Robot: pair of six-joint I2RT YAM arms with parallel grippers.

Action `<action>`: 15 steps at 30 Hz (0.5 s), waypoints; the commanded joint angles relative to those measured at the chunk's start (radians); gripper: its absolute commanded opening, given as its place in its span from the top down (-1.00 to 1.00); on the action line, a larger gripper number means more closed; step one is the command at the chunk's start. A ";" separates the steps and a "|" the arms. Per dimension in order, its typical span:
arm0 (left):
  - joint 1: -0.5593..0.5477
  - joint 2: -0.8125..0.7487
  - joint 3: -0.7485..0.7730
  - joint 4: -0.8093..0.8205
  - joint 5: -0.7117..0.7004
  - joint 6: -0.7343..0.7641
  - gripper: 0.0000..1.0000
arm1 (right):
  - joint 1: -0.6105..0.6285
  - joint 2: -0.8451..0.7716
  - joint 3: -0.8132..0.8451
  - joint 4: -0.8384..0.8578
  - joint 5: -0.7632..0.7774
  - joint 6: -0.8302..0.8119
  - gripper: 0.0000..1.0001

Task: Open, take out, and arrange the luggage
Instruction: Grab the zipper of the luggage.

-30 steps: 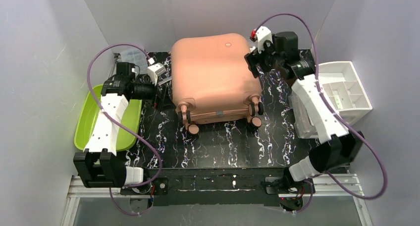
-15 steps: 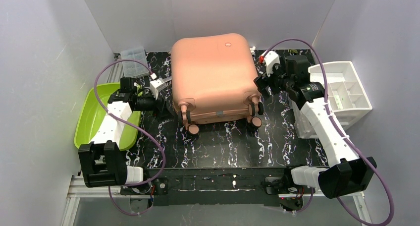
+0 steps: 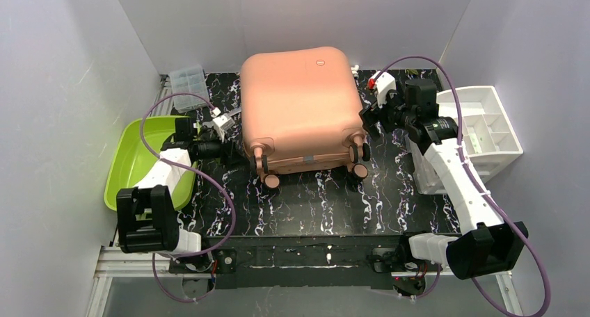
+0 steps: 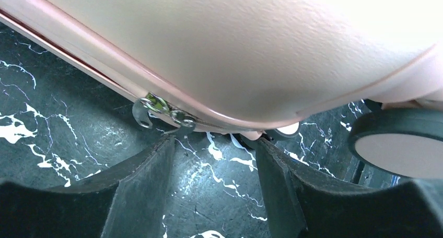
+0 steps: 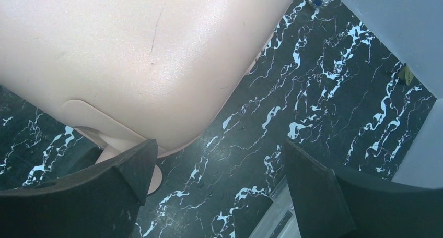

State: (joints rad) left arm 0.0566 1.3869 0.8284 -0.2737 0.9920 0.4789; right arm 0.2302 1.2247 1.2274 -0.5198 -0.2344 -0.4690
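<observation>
The salmon-pink luggage (image 3: 299,101) lies closed on the black marbled table (image 3: 313,199), wheels toward the near edge. My left gripper (image 3: 232,142) is low at its left side. In the left wrist view the shell (image 4: 235,50) fills the top, two metal zipper pulls (image 4: 162,110) hang from the seam just past the left fingertip, and a wheel (image 4: 397,144) sits at the right. The left gripper (image 4: 214,144) is open, only table between its fingers. My right gripper (image 3: 365,119) is wide open beside the luggage's right near corner (image 5: 130,55), holding nothing (image 5: 219,146).
A lime-green tray (image 3: 129,160) sits at the left edge under the left arm. A white drawer organizer (image 3: 487,126) stands at the right, with a clear container (image 3: 424,167) beside it. A small clear box (image 3: 188,77) is at the back left.
My left arm has drawn in and dropped toward the luggage's left seam, its jaws narrowing. My right arm has come down from the back right corner to the right side.
</observation>
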 commanded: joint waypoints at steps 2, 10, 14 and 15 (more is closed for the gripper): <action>0.000 0.051 0.048 0.047 0.045 -0.036 -0.12 | -0.009 -0.035 -0.002 0.049 -0.029 0.013 -0.97; 0.001 0.090 0.067 0.067 0.051 -0.044 -0.02 | -0.011 -0.026 0.033 0.018 -0.030 0.006 -0.97; 0.000 0.109 0.067 0.070 0.062 -0.043 0.09 | -0.011 -0.040 0.014 0.023 -0.031 0.000 -0.97; 0.000 0.116 0.067 0.070 0.062 -0.041 0.11 | -0.011 -0.042 0.007 0.019 -0.029 -0.004 -0.97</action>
State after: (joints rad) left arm 0.0570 1.4803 0.8600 -0.2394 1.0355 0.4297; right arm 0.2237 1.2182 1.2274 -0.5217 -0.2497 -0.4679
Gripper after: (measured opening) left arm 0.466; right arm 0.983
